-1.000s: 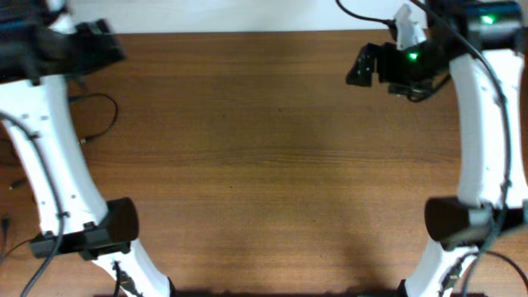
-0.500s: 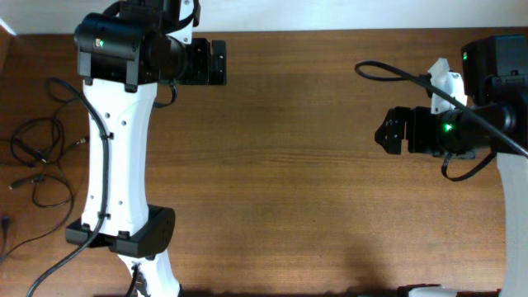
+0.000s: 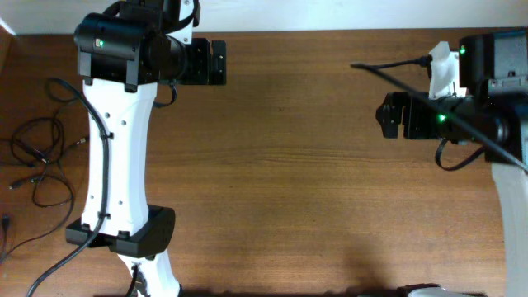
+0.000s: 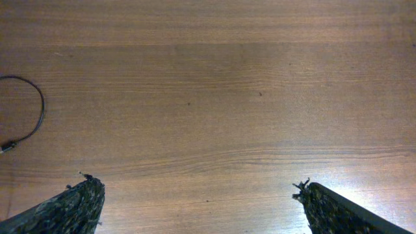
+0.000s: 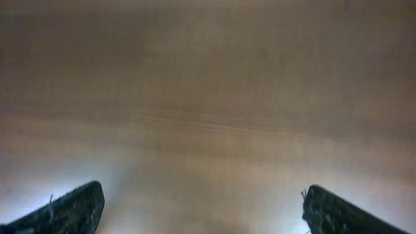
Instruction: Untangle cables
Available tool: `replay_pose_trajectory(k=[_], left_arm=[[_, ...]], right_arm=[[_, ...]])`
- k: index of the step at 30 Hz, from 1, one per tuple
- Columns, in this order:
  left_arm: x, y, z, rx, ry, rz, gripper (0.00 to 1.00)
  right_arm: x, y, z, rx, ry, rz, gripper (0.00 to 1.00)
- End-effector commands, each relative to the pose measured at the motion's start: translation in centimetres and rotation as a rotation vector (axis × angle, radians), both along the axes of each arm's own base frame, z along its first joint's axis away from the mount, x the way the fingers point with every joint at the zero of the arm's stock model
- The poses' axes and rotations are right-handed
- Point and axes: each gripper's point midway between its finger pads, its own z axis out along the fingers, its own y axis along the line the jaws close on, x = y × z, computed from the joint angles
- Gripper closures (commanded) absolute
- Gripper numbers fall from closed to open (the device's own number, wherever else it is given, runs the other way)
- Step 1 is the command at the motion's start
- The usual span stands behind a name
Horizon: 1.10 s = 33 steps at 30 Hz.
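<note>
Bench [image 3: 289, 165]: broad open room between the arms. Left end effector [image 3: 210, 62] hasn't moved in the last half second, fingers spread and empty. Right end effector [image 3: 392, 115] has nudged toward the far edge, also spread and empty. Cables [image 3: 37, 161] lie bunched well left of the left end effector, by the bench's left edge. Untangling not started, looks like repositioning only.
</note>
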Motion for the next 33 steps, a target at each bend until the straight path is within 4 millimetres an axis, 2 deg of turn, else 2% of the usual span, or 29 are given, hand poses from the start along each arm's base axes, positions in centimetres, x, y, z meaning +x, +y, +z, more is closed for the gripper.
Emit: replay_pose_trajectory(k=[1,5,7,11,14,18,24,33], left_arm=[[0.0,-0.2,0.1,0.005,-0.005,-0.015,0.01],[0.0,-0.2,0.1,0.006,-0.004,-0.015,0.01],[0.0,-0.2,0.1,0.006,-0.004,-0.015,0.01],[0.0,-0.2,0.1,0.006,-0.004,-0.015,0.01],[0.0,-0.2,0.1,0.006,-0.005,-0.015,0.01],[0.0,-0.2,0.1,0.006,-0.004,-0.015,0.01],[0.0,-0.2,0.1,0.006,-0.004,-0.015,0.01],[0.0,-0.2,0.1,0.006,-0.004,-0.015,0.01]], right_arm=[[-0.9,-0.8,0.0,-0.048,-0.117,-0.009,0.01],[-1.8,-1.0,-3.4,-0.021,-0.354,-0.02,0.01],[-3.0,-1.1,-5.5,-0.003,-0.5,-0.025,0.01],[-4.9,-1.4,-8.1,0.039,-0.839,-0.039,0.01],[-5.6,-2.3,-9.6,0.03,-0.943,-0.081,0.01],[-6.2,-3.8,-12.5,-0.01,-0.965,-0.158,0.01],[-6.3,-3.7,-17.6,-0.011,-0.929,-0.153,0.01],[-6.3,-3.6,-17.6,-0.007,-0.93,-0.146,0.01]])
